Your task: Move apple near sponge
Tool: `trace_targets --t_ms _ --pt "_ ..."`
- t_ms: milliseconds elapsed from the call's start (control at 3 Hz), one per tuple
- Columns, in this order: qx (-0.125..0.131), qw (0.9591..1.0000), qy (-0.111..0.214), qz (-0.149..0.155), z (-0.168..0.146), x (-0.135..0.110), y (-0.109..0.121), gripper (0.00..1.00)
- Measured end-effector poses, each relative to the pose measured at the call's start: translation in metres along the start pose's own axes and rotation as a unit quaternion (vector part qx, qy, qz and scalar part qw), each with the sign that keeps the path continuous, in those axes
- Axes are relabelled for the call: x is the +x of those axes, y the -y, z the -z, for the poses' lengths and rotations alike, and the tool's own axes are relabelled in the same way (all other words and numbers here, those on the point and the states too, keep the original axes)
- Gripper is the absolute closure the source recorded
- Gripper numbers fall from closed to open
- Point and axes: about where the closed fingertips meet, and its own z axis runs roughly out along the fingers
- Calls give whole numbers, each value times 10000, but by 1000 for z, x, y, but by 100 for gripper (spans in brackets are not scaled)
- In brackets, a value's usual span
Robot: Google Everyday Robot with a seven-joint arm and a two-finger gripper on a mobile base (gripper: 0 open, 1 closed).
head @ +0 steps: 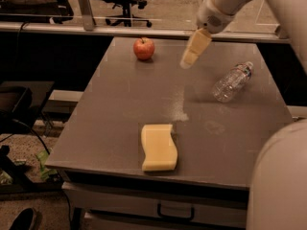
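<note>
A small red apple (144, 48) sits on the grey table (120, 109) near its far left corner. A pale yellow sponge (159, 147) with wavy sides lies flat near the table's front edge, far from the apple. My gripper (192, 52) hangs above the far middle of the table, to the right of the apple and apart from it. It holds nothing that I can see.
A clear plastic bottle (232, 82) lies on its side at the right of the table. A railing and office chairs stand behind the table. A drawer handle (176, 212) shows below the front edge. Part of my pale body (280, 186) fills the lower right.
</note>
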Motion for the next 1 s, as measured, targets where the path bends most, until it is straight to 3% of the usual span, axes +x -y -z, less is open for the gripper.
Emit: trace_targets --t_ms 333,1000 --pt "138 9992 50 -362 -34 -20 16 0" --pt "397 9933 290 -1046 -85 -55 34 0"
